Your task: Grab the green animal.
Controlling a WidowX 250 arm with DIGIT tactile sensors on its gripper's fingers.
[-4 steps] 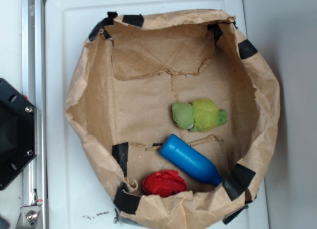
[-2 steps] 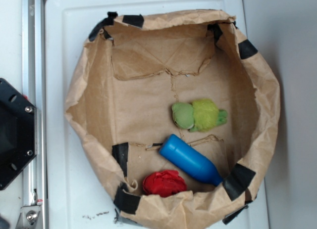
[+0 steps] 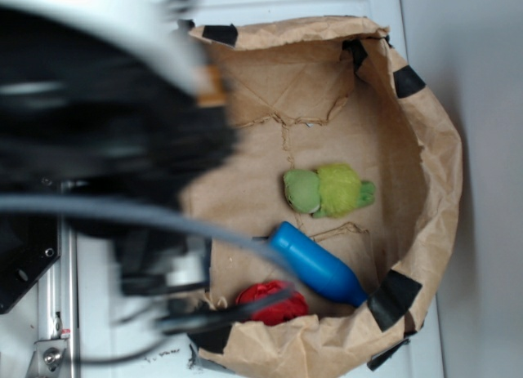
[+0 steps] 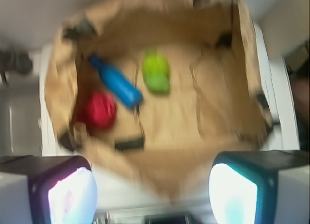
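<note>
We are hanging high over the paper bag (image 3: 425, 141) with the arm (image 3: 90, 125) blurring across the left of the exterior view, and the green animal (image 4: 156, 72) is lying on the bag's floor near the middle, head towards the bag's centre in the exterior shot, well clear of us. The risk we are eyeing: the blue bottle (image 4: 116, 82) is lying just beside the animal, and the red ball (image 4: 97, 110) is sitting beyond the bottle, so a descent that is drifting off line could be closing on the bottle instead, or nudging it into the plush. The bag's crumpled wall is also standing tall around everything, and we judge that coming in too near the rim could be snagging the paper and dragging the whole bag across the counter (image 3: 122, 304). The wrist picture is smeared, which is not helping our aim. As for the gripper (image 4: 152, 190), its fingers (image 4: 72, 190) are standing wide apart at the bottom of the wrist view, one at each corner, holding nothing and touching nothing, with the bag's near edge showing between them.
</note>
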